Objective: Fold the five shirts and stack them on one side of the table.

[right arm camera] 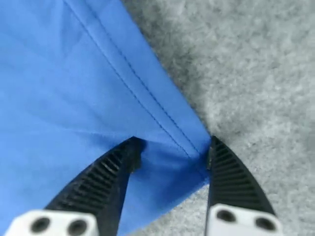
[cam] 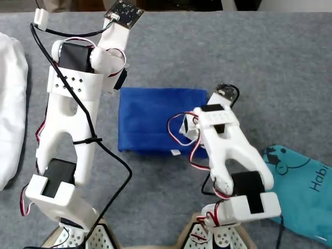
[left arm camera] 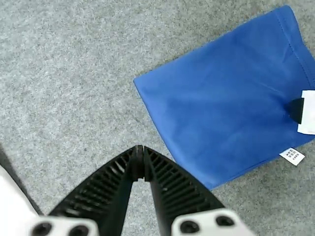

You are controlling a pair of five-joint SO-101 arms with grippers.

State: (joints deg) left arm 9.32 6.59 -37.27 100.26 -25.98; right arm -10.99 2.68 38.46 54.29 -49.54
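Three shirts (cam: 155, 119) (cam: 301, 187), probably counting the white bundle (cam: 10, 104); two arms (cam: 72, 104) (cam: 233, 150).

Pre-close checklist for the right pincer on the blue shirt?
1. Right pincer open, straddling the blue shirt at its hemmed corner: ok.
2. Left pincer shut, beside the shirt over bare table: ok.
3. Blue shirt folded into a flat rectangle: ok.
4. All cloth layers between the right fingers: cannot tell.
5. Shirts stacked on one side: not ok. The white shirt and teal shirt lie at opposite sides.
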